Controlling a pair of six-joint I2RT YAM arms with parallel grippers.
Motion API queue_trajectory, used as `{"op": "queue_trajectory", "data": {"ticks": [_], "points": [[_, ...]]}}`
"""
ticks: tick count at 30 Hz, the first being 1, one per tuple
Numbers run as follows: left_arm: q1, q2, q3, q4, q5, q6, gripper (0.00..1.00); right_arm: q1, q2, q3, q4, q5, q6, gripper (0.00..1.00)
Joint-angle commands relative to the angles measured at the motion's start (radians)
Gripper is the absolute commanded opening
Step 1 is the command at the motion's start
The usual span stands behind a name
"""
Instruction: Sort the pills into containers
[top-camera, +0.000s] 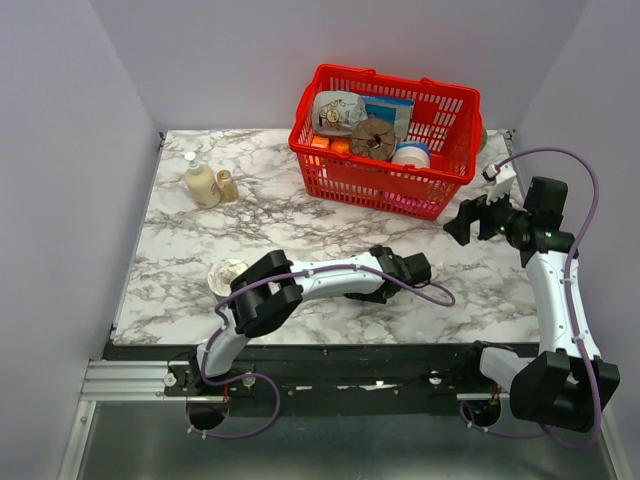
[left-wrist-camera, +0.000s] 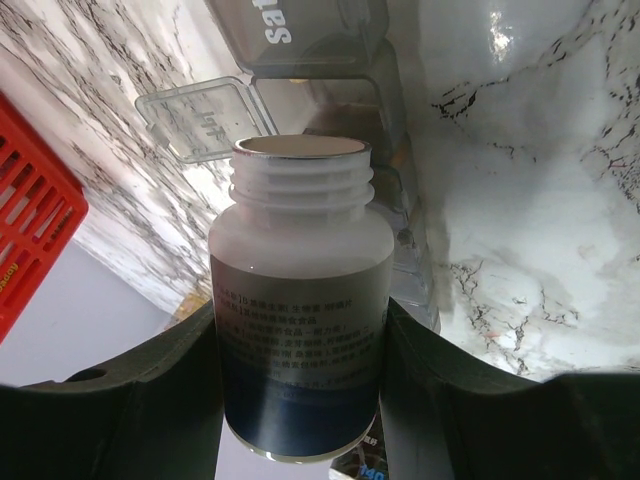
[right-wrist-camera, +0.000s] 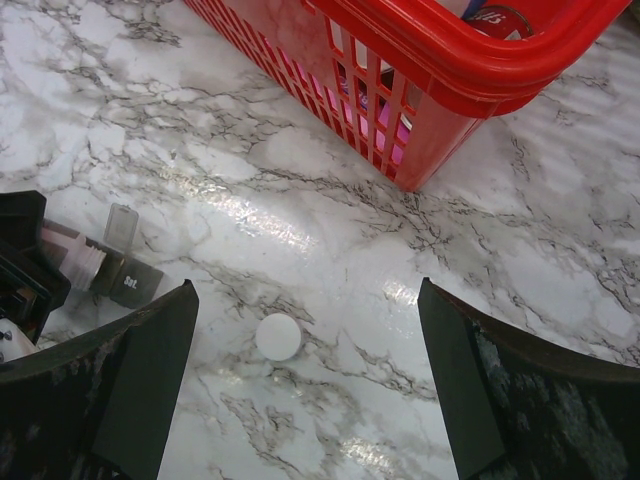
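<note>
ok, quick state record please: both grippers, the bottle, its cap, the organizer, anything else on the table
left gripper: shut on pill bottle
pill bottle: white, cap off, neck pointing toward the pill organizer
pill organizer: on the table, one lid seen open, marked "Fri"
cap: white, lying on the marble, apart from the bottle
right gripper: open, empty, above the cap
red basket: far side, assorted items inside
pills: none in view
other: two small bottles at far left
</note>
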Motion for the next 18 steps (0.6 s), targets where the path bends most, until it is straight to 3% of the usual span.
{"op": "queue_trajectory", "data": {"ticks": [1,18], "points": [[-0.003,0.018,0.028,-0.014,-0.031,0.023,0.0,-0.013,-0.006,0.031,-0.023,-0.026,0.012,1.0],[0.003,0.007,0.014,-0.005,-0.011,0.009,0.0,-0.014,-0.005,0.031,-0.025,-0.026,0.013,1.0]]}}
